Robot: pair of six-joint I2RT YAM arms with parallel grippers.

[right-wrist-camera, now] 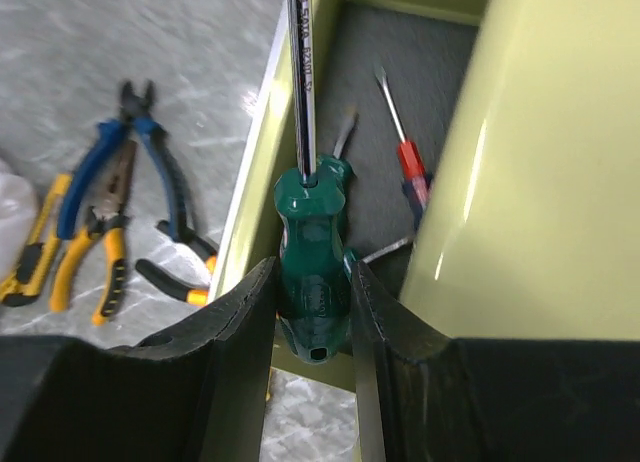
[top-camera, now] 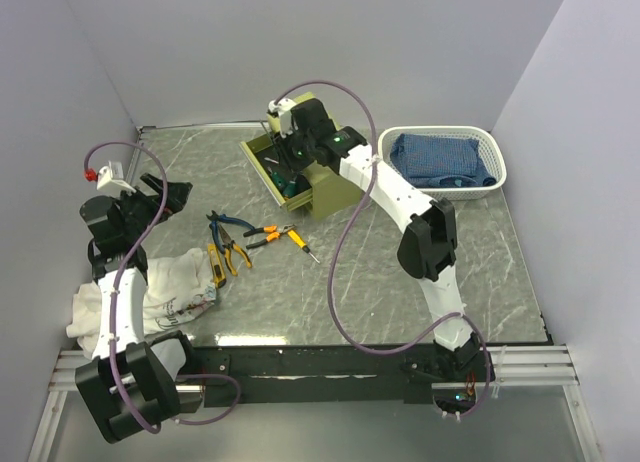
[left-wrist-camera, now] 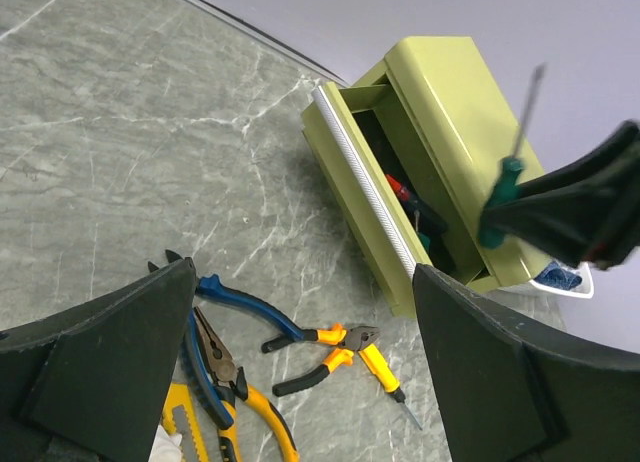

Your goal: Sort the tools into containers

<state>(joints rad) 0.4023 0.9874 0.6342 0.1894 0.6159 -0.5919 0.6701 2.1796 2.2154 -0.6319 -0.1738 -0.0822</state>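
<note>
Fingers (right-wrist-camera: 235, 332) of the right gripper (right-wrist-camera: 312, 302) are clamped on the handle of the green screwdriver (right-wrist-camera: 312, 242), shaft pointing away from the wrist. It hangs above the cabinet (right-wrist-camera: 520, 182), right over the front rim of the pulled-out drawer (right-wrist-camera: 255, 172), so it is not yet inside. On the drawer's dark floor lies a red-blue screwdriver (right-wrist-camera: 412, 172), with another thin shaft next to it; what that belongs to I cannot tell.

The left gripper (left-wrist-camera: 302, 272) is spread wide and holds nothing, well to the left of the cabinet. On the table (left-wrist-camera: 120, 112) before the cabinet's front wait the blue pliers (left-wrist-camera: 245, 307), orange pliers (left-wrist-camera: 320, 347), yellow pliers (left-wrist-camera: 225, 382), a knife (left-wrist-camera: 185, 427) and a yellow screwdriver (left-wrist-camera: 380, 367).

The step in hand looks like dropping the green screwdriver into the drawer. To do it well:

- Carry the handle further in from the rim, over bare floor, before letting go; released where it is, it could tip out onto the table.
- Lay the shaft down along the drawer, parallel to the red-blue one. The opening between rim and cabinet body looks narrow, and an upright tool may catch.
- Come down low, then open, so it does not bounce.
- Keep the fingers off the rim, since a nudge might slide the drawer shut.
</note>
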